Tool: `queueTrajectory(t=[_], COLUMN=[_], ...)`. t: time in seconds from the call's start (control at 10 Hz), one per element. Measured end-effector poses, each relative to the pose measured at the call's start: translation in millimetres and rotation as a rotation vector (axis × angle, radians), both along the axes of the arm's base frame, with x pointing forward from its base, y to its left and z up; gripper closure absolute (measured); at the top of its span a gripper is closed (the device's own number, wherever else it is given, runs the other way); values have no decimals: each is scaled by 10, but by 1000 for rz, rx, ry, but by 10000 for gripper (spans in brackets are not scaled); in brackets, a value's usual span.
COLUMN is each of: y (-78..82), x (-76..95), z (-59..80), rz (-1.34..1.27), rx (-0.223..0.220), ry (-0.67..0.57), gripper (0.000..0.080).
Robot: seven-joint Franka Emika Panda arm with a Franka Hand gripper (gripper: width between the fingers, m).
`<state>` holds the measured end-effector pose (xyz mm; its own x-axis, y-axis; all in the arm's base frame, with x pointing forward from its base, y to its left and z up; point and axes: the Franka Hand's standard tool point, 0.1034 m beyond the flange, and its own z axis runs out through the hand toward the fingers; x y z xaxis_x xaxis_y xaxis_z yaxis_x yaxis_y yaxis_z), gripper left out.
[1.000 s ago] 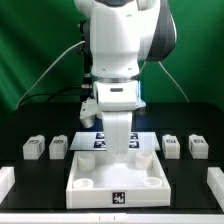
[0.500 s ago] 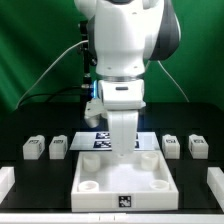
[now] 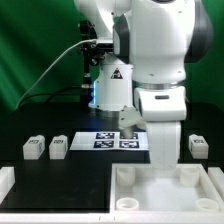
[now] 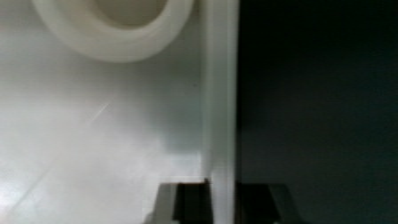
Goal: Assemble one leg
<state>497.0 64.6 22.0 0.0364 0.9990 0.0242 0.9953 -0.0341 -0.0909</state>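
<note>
Small white tagged legs lie in a row: two at the exterior view's left (image 3: 33, 148) (image 3: 58, 147) and one at the right (image 3: 197, 146). None is held. My gripper (image 3: 163, 162) reaches down onto the large white moulded base (image 3: 135, 182), which sits at the front right. In the wrist view the two dark fingers (image 4: 187, 200) straddle the base's upright rim wall (image 4: 217, 110), one on each side and close against it. My gripper (image 4: 219, 192) is shut on that wall. A round socket (image 4: 116, 25) of the base shows beside it.
The marker board (image 3: 112, 140) lies flat behind the base, mid table. A white block (image 3: 5, 180) sits at the front left edge. The arm's body hides the table behind it on the right. A green backdrop stands behind.
The arm has swung to the exterior view's right, and the white base has moved right with it, from the front centre to the front right.
</note>
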Motion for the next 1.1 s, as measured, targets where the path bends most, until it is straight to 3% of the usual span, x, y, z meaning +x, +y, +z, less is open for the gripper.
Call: queueTrajectory(t=[0.3, 0.6, 0.7, 0.8, 0.9, 1.0, 1.1], y=[66, 59, 55, 54, 53, 52, 52], x=[4, 1, -1, -4, -5, -7, -9], z=[-3, -3, -8, -11, -14, -17, -20], rz=[1, 10, 9, 9, 9, 8, 8], rx=[-29, -25, -25, -25, -25, -25, -25], ry=[23, 8, 9, 10, 11, 11, 12], gripper=[741, 741, 661, 661, 465, 465, 282])
